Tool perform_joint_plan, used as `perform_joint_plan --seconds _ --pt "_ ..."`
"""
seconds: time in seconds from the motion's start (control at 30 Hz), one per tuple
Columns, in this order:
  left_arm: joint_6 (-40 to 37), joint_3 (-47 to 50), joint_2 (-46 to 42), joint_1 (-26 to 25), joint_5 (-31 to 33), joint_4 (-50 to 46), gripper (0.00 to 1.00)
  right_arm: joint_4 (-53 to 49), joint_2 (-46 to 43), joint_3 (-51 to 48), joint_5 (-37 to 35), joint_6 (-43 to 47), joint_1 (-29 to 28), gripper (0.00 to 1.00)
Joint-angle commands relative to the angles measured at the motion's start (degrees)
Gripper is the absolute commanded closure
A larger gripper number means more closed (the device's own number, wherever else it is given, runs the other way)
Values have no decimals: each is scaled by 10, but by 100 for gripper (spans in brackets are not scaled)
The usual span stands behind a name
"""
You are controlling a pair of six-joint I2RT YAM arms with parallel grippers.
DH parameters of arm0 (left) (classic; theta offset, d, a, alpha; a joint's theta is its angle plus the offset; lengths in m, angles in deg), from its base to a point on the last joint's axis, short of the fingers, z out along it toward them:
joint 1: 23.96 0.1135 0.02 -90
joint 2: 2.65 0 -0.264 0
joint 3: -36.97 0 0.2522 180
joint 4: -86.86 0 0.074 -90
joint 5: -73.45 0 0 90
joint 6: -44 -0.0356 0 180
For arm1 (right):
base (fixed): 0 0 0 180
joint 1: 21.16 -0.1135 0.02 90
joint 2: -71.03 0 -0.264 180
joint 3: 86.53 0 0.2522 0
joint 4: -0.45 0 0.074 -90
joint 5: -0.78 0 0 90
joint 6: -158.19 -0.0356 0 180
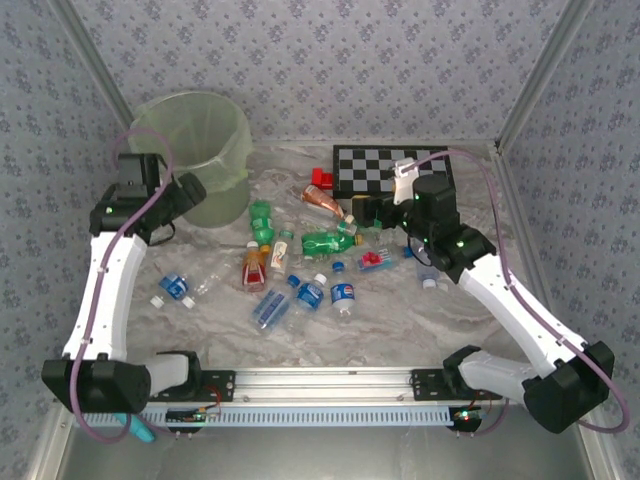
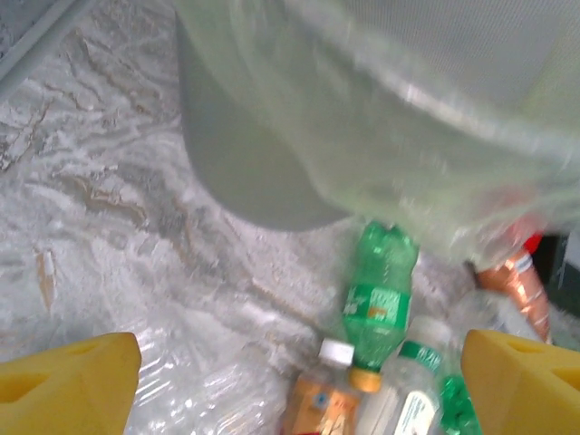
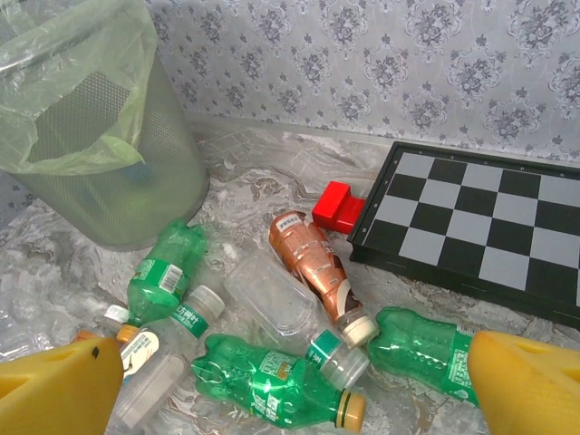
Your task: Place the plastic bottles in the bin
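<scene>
Jaws spread and empty on my left gripper (image 2: 297, 385), near the bin (image 1: 225, 170), and my right gripper (image 3: 294, 390). The plastic bottles (image 1: 325, 241) lie scattered right of it, so I judge most work is left.

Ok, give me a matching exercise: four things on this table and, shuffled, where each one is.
Things:
1. bin
2. checkerboard
3. red block
4. copper bottle

Places:
a. lying on its side among the green bottles
b. far left corner
c. far right side
d. beside the checkerboard's left edge

Pairs: 1-b, 2-c, 3-d, 4-a
</scene>
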Motion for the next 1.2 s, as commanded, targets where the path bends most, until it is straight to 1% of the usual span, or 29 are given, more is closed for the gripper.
perform_joint_plan --seconds 0.0,0.13,0.23,0.3,0.47,0.63,0.83,1.0,1.17 --pt "-25 39 -33 -40 28 -16 10 -1 9 30 3 11 -2 0" --pt "-7 102 -68 -114 46 -22 12 8 16 33 12 1 -3 0" --pt "1 137 -76 -181 64 -27 16 9 17 32 12 -4 -6 1" --pt "5 152 -73 -217 72 -36 16 7 16 32 10 -6 -8 0" --pt "-4 192 -69 -280 56 -43 18 0 8 28 2 -8 -13 0" --pt "-9 236 -83 -349 44 -24 20 -3 1 24 -6 -11 -20 1" --pt "-11 281 -71 -406 13 14 23 -9 1 26 -16 -11 -31 0" --pt "-24 297 -36 -424 -13 35 25 -16 4 31 -10 -12 -37 1" --pt "-39 306 -2 -429 -25 43 25 -45 16 47 28 -15 -37 1"
